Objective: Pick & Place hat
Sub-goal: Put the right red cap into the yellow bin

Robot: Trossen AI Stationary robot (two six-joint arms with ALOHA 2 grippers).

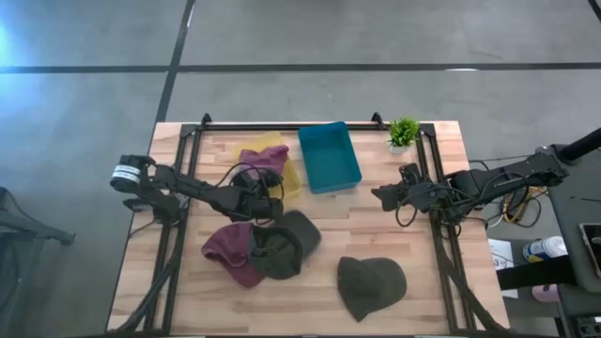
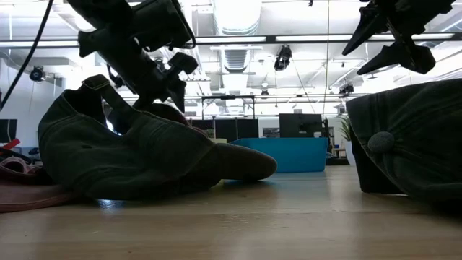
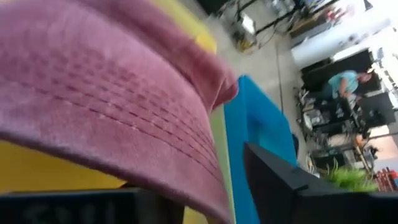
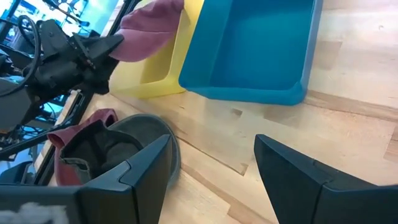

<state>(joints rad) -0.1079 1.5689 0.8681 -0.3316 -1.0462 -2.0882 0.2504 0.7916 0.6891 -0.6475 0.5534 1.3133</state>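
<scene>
One pink fabric hat (image 1: 263,160) lies in the yellow plastic bin (image 1: 289,176), just beyond the left gripper (image 1: 272,192), whose parted fingers hold nothing. Three hats remain on the wooden table (image 1: 394,235). The right gripper (image 1: 380,195) hangs spread and empty.

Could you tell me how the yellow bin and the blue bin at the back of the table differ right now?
The yellow bin has a pink hat draped in it, while the blue bin holds nothing visible. The yellow bin lies nearer the left claw, which hangs at the hat with fingers apart; the blue bin lies toward the waiting right claw. The blue bin looks larger in the high view. Both are open, rectangular, side by side.
</scene>
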